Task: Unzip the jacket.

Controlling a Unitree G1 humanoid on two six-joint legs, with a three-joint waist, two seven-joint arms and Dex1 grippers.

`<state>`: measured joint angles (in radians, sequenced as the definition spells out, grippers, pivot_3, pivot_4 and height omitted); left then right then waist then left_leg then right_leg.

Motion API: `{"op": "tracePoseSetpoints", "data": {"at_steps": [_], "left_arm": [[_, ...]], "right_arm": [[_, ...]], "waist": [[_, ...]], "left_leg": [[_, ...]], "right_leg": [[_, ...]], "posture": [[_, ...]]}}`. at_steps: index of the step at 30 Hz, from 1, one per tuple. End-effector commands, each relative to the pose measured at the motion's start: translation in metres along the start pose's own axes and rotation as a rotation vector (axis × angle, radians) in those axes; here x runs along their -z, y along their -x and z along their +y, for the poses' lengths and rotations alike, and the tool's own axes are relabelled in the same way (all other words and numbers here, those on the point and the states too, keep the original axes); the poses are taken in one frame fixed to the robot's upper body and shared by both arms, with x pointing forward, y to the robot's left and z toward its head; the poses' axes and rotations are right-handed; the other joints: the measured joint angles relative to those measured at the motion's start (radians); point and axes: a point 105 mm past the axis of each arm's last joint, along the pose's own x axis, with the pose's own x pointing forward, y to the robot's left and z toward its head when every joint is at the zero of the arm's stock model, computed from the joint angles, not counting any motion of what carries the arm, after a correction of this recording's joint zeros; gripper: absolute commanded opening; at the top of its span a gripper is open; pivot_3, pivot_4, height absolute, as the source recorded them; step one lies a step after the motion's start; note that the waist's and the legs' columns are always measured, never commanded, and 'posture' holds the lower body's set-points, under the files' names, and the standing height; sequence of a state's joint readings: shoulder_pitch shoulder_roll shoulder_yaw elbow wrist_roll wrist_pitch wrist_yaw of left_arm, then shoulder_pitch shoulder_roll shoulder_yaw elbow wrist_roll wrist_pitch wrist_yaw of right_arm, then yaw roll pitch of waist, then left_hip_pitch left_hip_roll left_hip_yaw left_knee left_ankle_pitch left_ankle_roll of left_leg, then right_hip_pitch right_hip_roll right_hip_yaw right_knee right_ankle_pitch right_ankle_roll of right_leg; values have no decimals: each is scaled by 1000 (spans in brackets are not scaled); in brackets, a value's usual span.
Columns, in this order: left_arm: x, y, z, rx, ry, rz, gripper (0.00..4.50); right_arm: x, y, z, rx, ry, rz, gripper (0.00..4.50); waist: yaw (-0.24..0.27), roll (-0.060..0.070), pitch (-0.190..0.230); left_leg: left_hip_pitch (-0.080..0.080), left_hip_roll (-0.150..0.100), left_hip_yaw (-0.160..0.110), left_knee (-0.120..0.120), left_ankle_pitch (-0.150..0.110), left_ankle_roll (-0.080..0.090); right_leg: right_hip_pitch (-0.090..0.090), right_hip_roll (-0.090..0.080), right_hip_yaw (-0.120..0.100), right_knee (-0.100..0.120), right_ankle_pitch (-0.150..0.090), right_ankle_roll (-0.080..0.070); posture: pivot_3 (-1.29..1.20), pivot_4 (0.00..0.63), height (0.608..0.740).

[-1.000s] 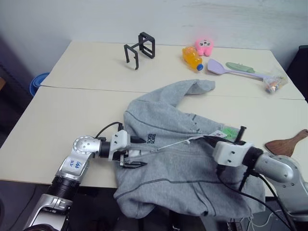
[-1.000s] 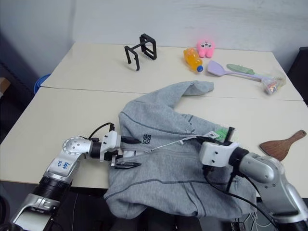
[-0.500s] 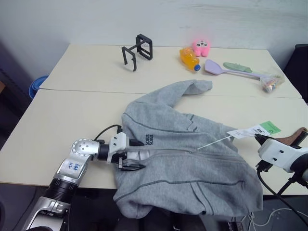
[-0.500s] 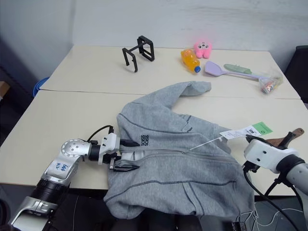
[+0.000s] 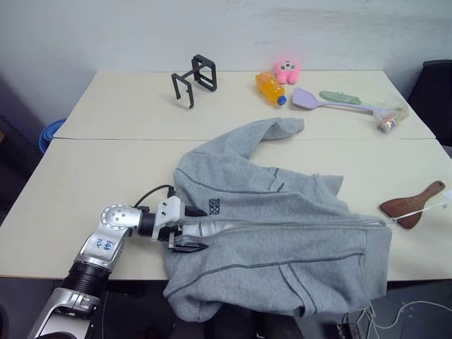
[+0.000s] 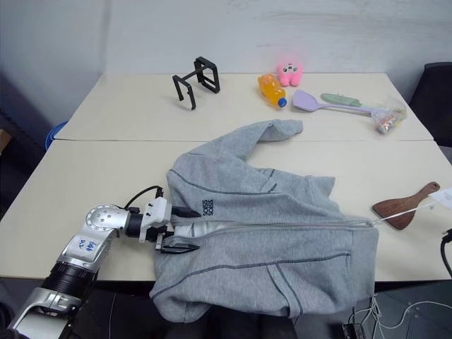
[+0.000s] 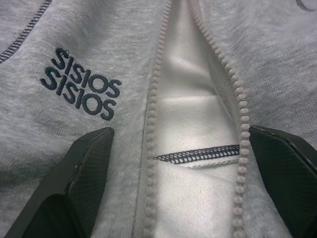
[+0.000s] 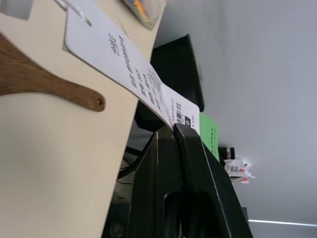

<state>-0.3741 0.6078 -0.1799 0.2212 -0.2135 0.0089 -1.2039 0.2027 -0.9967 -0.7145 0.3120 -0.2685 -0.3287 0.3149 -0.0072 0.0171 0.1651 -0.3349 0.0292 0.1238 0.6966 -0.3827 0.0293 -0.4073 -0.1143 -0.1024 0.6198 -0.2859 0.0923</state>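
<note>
The light-grey jacket lies across the near table, its near side hanging over the front edge. My left gripper stands open at the collar end of the zip, one finger on each side. In the left wrist view its fingers flank the parted zipper teeth and the white lining. My right gripper is shut on the white and green hang tags, off the table's right side. A thin string runs from the zip end at the hem toward the tags.
A wooden spatula lies under the string at the right. On the far table are a black stand, an orange bottle, a pink plush, a purple spatula and a small bag. A black chair stands at the right.
My right gripper swung far right with the hang tags, leaving the head views. The zip slider travelled along the jacket to its hem. The left gripper kept its place.
</note>
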Motion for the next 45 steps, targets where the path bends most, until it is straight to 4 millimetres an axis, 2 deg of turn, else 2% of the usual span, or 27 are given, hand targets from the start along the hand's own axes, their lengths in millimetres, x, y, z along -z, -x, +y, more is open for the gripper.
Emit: {"op": "tracePoseSetpoints", "data": {"at_steps": [1, 6, 7, 9, 11, 12, 16, 17, 19, 23, 24, 28, 32, 35, 36, 38, 39, 41, 42, 45], "left_arm": [[35, 0, -9, 15, 106, 113, 4500], [36, 0, -9, 13, 107, 115, 4500], [36, 0, -9, 13, 106, 115, 4500], [36, -1, -10, 12, 107, 113, 4500], [37, -2, -11, 13, 108, 113, 4500], [37, -2, -11, 15, 108, 114, 4500], [38, -2, -12, 21, 102, 120, 4500], [38, -2, -12, 19, 103, 120, 4500], [38, -2, -12, 18, 102, 120, 4500], [38, -4, -12, 25, 100, 117, 4500], [38, -5, -12, 26, 100, 117, 4500], [37, -5, -11, 29, 96, 114, 4500], [27, -3, -7, 9, 114, 57, 4500], [11, 4, -7, 8, 125, -16, 4500], [2, 8, -7, 8, 129, -52, 4500], [-16, 18, -7, 5, 161, -127, 4500], [-25, 25, -7, 7, 185, -163, 4500], [-35, 35, -10, 31, 229, -190, 4500], [-37, 42, -11, 32, 235, -192, 4500], [-35, 70, -7, -30, 190, -151, 4500]], "right_arm": [[-11, -8, -48, 166, 64, -48, 22], [-18, -15, -58, 190, 93, -86, 22], [-25, -17, -55, 174, 97, -124, 22], [-36, -21, -34, 62, 94, -190, 22], [-34, -22, -26, 27, 69, -186, 22], [-28, -22, -28, 36, 71, -158, 22], [6, -16, -68, 199, 43, -10, 22], [9, -15, -73, 218, 52, 0, 22], [3, -18, -74, 213, 78, -34, 22], [-37, -30, -67, 184, 150, -199, 22], [-41, -33, -68, 189, 155, -213, 22], [-33, -37, -81, 222, 134, -160, 22], [-24, -32, -34, 25, -101, -180, 22], [-6, -13, 3, -109, -183, -141, 581], [0, -4, 11, -149, -207, -127, 963], [0, 11, 15, -198, -259, -154, 1686], [-5, 18, 15, -225, -308, -194, 1893], [-16, 29, 14, -259, -389, -262, 2594], [-28, 36, 15, -307, -496, -310, 2904], [-84, 60, 17, -488, -706, -497, 3946]], "waist": [[0, 4, -2], [6, 5, -3], [6, 5, -3], [3, 5, -4], [2, 5, -4], [3, 5, -4], [3, 5, -4], [3, 5, -4], [3, 5, -4], [1, 5, -4], [1, 6, -4], [2, 7, -4], [4, 4, -5], [4, 1, -5], [3, 2, -5], [2, 3, -5], [0, 4, -4], [-13, 2, -1], [-19, 1, -1], [-23, 0, 0]], "left_leg": [[0, 0, 0, 0, 0, 0], [0, 0, 0, 0, 0, 0], [0, 0, 0, 0, 0, 0], [0, 0, 0, 0, 0, 0], [0, 0, 0, 0, 0, 0], [0, 0, 0, 0, 0, 0], [0, 0, 0, 0, 0, 0], [0, 0, 0, 0, 0, 0], [0, 0, 0, 0, 0, 0], [0, 0, 0, 0, 0, 0], [0, 1, 0, 0, 0, 0], [0, 1, 0, 0, 1, -1], [0, 1, -1, -1, 1, -1], [0, 2, -3, 0, 1, -1], [-1, 2, -3, -1, 0, -1], [-1, 1, -2, -5, 0, 0], [-1, 1, -2, -6, 0, 0], [-2, 2, -2, -7, 1, -1], [-1, 3, -2, -7, 1, -2], [0, 4, -3, -10, 2, -3]], "right_leg": [[0, 0, 0, 0, 0, 0], [0, 0, 0, 0, 0, 0], [0, 0, 0, 0, 0, 0], [0, 0, 0, 0, 0, 0], [1, 0, 0, 0, 0, 0], [0, 0, 0, 0, 0, 0], [0, 0, 0, 0, 0, 0], [0, -1, 0, 0, 0, 0], [0, -1, 0, -1, 0, 0], [0, -1, 0, -1, 0, 0], [0, -1, 0, -1, 0, 0], [0, -1, 0, -1, 0, 0], [1, -1, -1, -2, 0, 0], [2, 0, -2, -3, 0, 0], [2, -1, -2, -4, 0, 0], [1, -1, -2, -6, 0, 0], [1, -1, -2, -7, 0, 0], [-1, -1, -1, -7, 0, 0], [0, 0, -1, -7, 0, 0], [0, 0, -1, -7, 0, 0]], "posture": [[0, 150, 740], [0, 150, 740], [0, 150, 740], [0, 150, 740], [0, 150, 740], [0, 150, 740], [0, 150, 740], [0, 150, 740], [0, 150, 740], [0, 150, 740], [0, 150, 740], [0, 150, 740], [0, 150, 740], [0, 150, 740], [0, 150, 740], [0, 150, 740], [0, 150, 740], [0, 150, 740], [0, 150, 740], [0, 150, 740]]}}
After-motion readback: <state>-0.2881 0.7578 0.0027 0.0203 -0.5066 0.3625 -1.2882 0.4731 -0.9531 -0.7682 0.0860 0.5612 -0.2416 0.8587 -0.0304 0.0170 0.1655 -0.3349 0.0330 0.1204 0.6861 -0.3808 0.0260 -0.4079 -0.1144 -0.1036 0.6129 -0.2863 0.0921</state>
